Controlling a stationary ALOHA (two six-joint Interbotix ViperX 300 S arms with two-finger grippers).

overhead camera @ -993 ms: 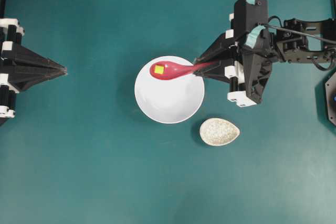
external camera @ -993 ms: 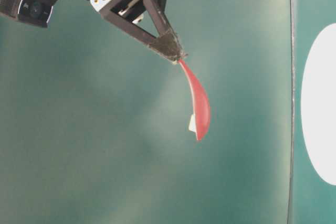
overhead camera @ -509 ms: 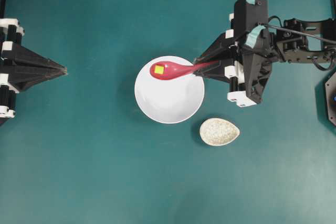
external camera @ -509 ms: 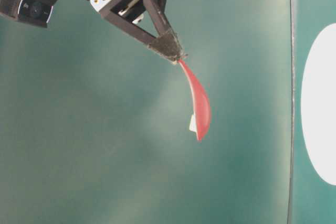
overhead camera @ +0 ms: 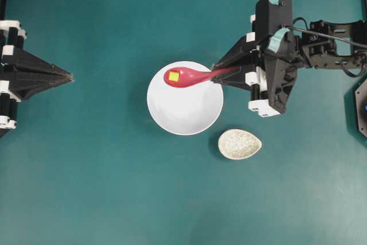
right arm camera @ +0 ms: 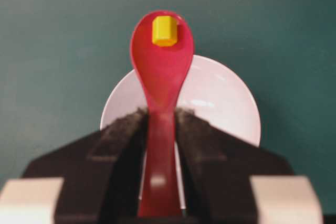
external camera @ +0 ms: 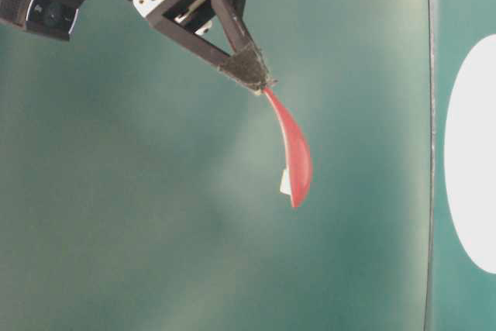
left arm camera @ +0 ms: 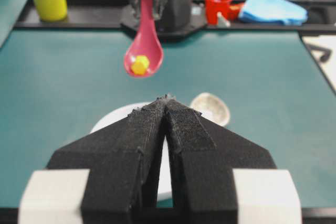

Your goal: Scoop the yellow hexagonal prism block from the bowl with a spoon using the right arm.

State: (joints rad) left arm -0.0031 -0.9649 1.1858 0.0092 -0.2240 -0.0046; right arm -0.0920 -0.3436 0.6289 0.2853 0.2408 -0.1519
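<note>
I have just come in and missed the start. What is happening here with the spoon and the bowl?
The right gripper holds the red spoon by its handle, raised above the white bowl. The yellow block lies in the spoon's scoop, near the tip, so it is already out of the bowl. The left gripper is shut and holds nothing, away from the bowl. A small speckled dish sits beside the bowl.

My right tool (overhead camera: 217, 75) grips the red-pink spoon (overhead camera: 189, 76) by its handle, raised above the white bowl (overhead camera: 184, 107). The tiny yellow hexagonal block (overhead camera: 174, 76) sits in the scoop near its tip.
</note>
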